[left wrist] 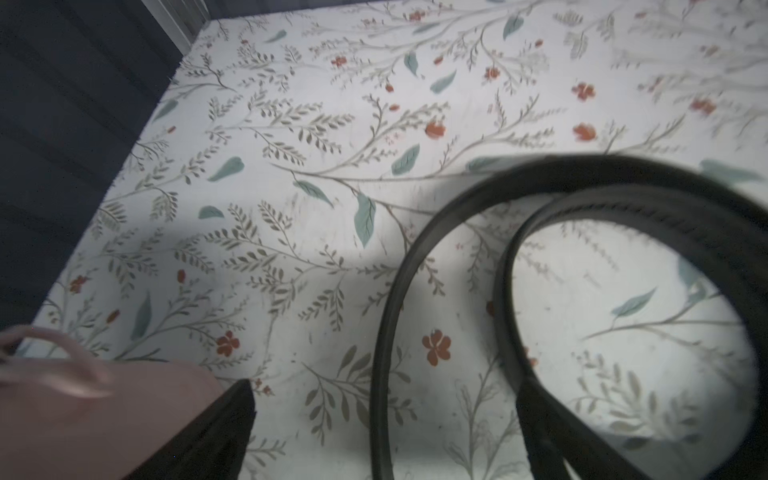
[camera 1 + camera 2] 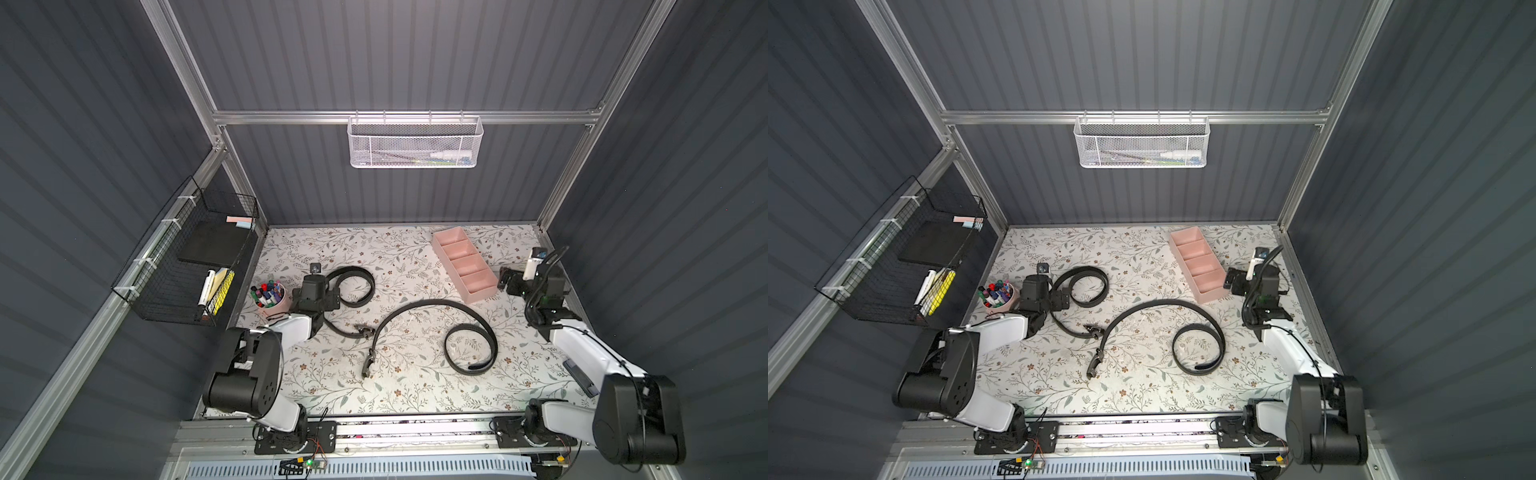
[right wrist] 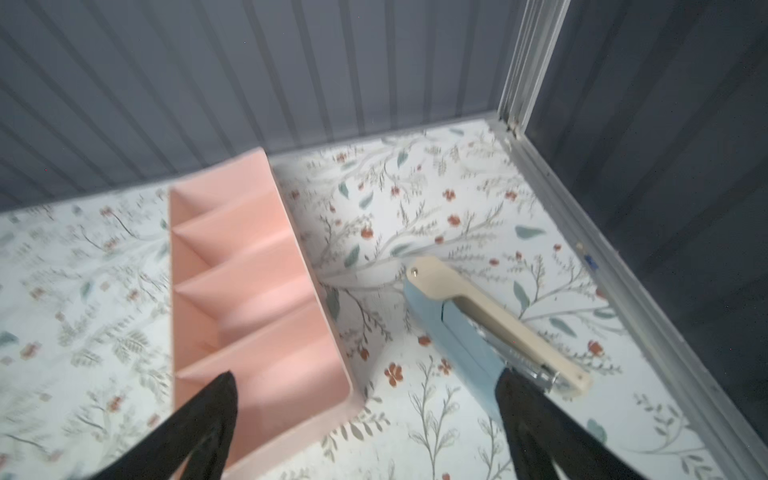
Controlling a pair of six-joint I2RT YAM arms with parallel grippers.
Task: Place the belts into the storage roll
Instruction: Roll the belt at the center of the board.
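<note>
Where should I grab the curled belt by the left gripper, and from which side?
Probably pinch the belt at its loop, from above, jaws straddling the strap: it stands on edge on the table, thin edge up. Skip the lumpy buckle.

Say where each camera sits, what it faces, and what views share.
Top views: overhead, facing down at table; left arm, right arm show.
Left wrist: on left arm, faces looped belt; two fingers show.
Right wrist: on right arm, faces storage roll, stapler; two fingers show.
Shared: belt and storage roll appear in both top views too.
</note>
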